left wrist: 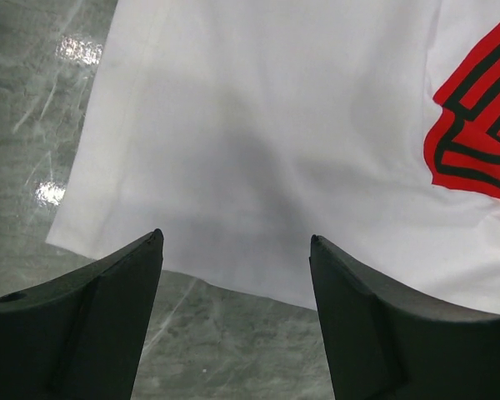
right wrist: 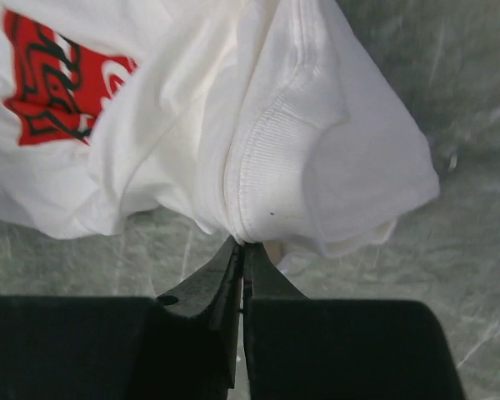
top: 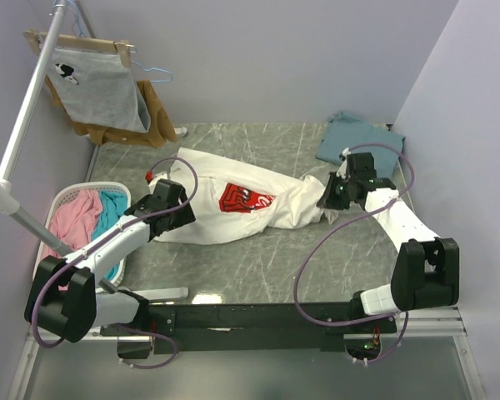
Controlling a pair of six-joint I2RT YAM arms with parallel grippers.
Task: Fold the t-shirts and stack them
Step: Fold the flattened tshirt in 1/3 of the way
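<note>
White cotton fills the middle of the overhead view. The white t-shirt lies rumpled on the marble table with its red logo facing up. The left gripper is at its left end and the right gripper at its bunched right end. The teal t-shirt waits in the upper right corner, well apart.

Over to the left wrist view: that gripper gapes wide, holding nothing, poised above the shirt's edge at centre frame, likely lined up to pinch it.

Right wrist view: jaws clamped tight on the ribbed collar at centre frame, probably to draw the cloth taut for flattening.
</note>
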